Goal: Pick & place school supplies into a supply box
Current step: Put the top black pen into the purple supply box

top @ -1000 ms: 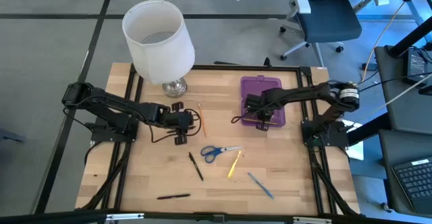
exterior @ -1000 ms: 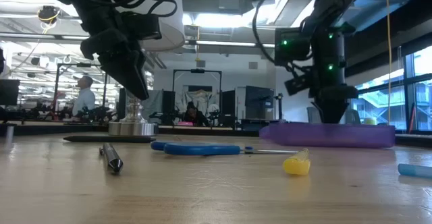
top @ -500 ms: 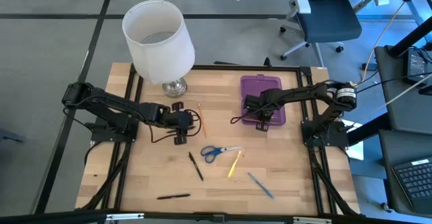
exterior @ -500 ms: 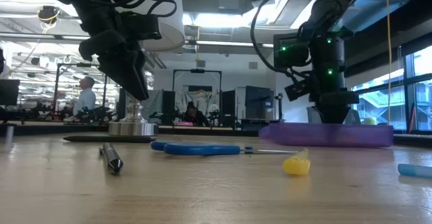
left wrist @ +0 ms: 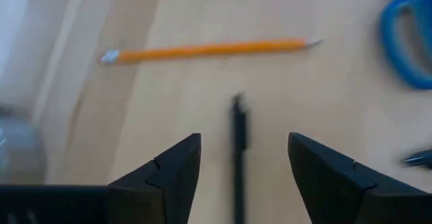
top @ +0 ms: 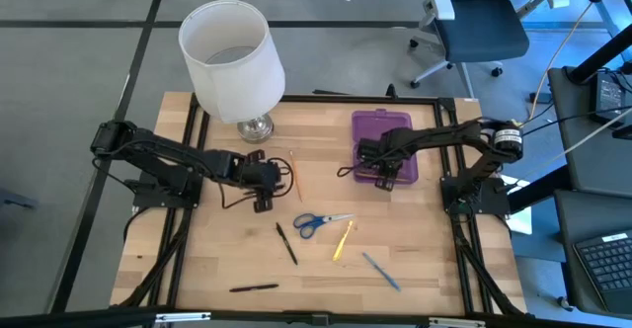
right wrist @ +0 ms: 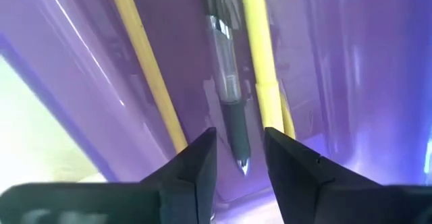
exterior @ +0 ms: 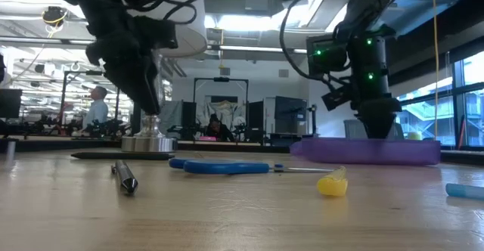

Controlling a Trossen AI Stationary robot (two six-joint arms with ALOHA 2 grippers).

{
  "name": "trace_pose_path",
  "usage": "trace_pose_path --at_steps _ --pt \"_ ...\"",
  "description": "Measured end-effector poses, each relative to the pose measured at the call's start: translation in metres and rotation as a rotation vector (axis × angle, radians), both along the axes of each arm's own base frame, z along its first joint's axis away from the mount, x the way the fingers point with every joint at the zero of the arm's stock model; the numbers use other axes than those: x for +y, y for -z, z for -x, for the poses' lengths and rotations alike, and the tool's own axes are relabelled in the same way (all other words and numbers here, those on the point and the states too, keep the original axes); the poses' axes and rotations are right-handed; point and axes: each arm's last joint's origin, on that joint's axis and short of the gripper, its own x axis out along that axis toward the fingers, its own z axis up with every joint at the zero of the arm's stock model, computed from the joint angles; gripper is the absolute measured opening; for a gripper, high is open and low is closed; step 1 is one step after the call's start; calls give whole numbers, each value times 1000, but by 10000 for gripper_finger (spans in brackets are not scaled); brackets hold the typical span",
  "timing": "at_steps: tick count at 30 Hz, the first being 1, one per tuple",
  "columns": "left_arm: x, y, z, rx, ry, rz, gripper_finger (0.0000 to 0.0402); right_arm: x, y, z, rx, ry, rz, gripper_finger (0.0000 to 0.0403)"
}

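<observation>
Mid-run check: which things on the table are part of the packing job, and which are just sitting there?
Job: purple supply box, blue scissors, orange pencil, yellow pencil, blue pen, black pens.
Lying about: white lamp.

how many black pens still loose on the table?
3. One lies under the left gripper, between its open fingers: black pen. A second lies left of the scissors. A third lies near the front edge. The arms may hide more.
</observation>
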Motion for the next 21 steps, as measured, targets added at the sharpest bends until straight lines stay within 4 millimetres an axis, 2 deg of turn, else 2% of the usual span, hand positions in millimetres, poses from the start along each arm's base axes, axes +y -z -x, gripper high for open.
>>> trace_pose_path --at_steps 5,13,21 --pt "7 4 7 69 -76 16 213 5 -21 -4 -108 16 26 127" --pt "11 19 11 116 -24 66 211 28 -65 -7 -391 -42 45 127" --pt "12 43 9 158 -6 98 209 49 -82 -6 -514 -92 28 127"
